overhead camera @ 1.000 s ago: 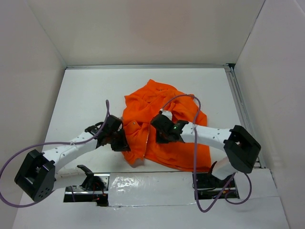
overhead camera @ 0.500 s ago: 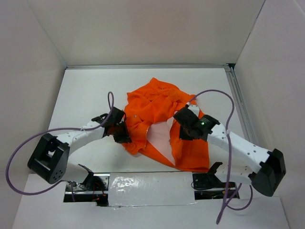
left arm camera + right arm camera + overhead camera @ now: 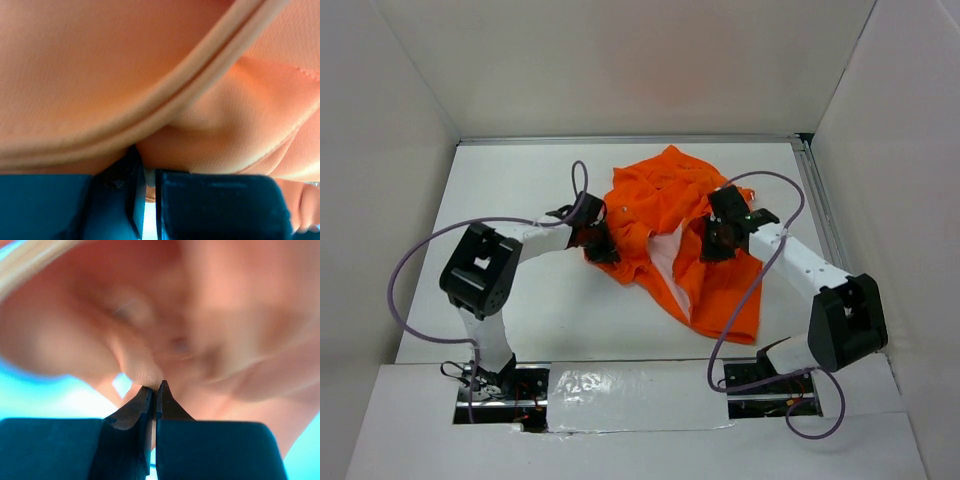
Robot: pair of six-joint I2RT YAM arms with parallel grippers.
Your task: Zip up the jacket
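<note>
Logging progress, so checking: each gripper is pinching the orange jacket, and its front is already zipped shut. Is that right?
Not quite. The jacket front is open, not zipped: in the top external view its pale lining shows between the front panels. The left gripper and right gripper do each pinch its fabric.

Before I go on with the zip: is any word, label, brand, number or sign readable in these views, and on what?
None can be read.
Jacket: no print, tag or brand shows from above. Both wrist views show only close, blurred orange fabric.
Table: plain white, with no markings.
</note>
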